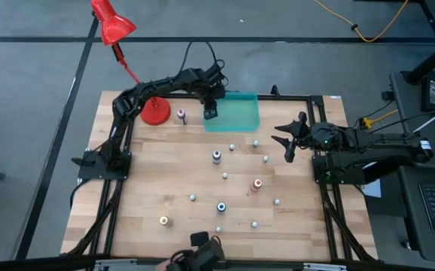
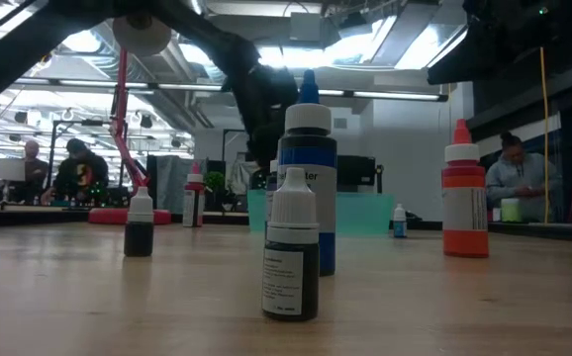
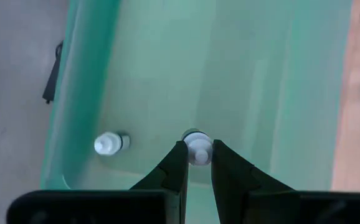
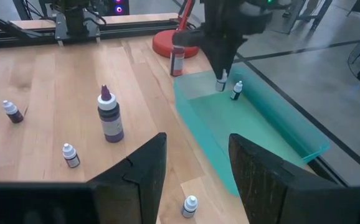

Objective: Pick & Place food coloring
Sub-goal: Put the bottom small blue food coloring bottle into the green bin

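Note:
Food coloring bottles stand scattered on the wooden table: pink (image 1: 180,115), purple (image 1: 217,156), red-orange (image 1: 257,183), blue (image 1: 221,206), yellow (image 1: 164,220) and several tiny whitish ones. My left gripper (image 1: 211,111) is over the left end of the teal tray (image 1: 240,113), shut on one tiny bottle (image 3: 197,149). Another tiny bottle (image 3: 111,143) stands on the tray floor beside it. My right gripper (image 1: 289,139) waits open at the table's right edge, holding nothing. My left gripper pinches the tiny bottle's white cap (image 3: 198,151) between its two fingertips, coming from above and pointing steeply down. The bottle hangs upright below the fingers (image 4: 220,84) inside the tray. Whether its base touches the tray floor, I cannot tell.
A red desk lamp (image 1: 114,24) stands on its round base (image 1: 155,111) left of the tray. The pink bottle is between the lamp base and the tray. Bare wood lies along the table's left side and near edge.

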{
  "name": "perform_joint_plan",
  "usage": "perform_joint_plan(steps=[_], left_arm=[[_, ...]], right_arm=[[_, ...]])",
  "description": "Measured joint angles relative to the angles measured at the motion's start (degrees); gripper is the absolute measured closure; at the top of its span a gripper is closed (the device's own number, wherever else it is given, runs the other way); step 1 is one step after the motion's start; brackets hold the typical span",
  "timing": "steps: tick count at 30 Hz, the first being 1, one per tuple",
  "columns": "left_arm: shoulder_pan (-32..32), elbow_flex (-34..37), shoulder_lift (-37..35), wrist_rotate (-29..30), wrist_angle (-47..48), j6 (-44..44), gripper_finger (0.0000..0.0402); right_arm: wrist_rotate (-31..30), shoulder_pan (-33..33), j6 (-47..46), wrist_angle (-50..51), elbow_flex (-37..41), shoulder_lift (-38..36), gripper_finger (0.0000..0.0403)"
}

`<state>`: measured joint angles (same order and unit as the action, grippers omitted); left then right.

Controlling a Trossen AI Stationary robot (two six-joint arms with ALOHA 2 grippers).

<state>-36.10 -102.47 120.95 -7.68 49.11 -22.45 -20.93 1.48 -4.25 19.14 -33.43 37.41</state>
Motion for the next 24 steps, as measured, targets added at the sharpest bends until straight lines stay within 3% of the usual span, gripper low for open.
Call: perform_joint_plan(steps=[10, 24], left_arm=[[-1.03, 4.34, 0.0, -0.4, -6.32, 0.06, 0.0359], [-1.95, 4.72, 0.33, 3.07, -8.05, -2.13, 0.036]], right_arm=[[0.02, 0.01, -0.04, 0.0, 0.0, 0.0, 0.0228], [0.02, 0.01, -0.18, 0.0, 0.0, 0.0, 0.0228]])
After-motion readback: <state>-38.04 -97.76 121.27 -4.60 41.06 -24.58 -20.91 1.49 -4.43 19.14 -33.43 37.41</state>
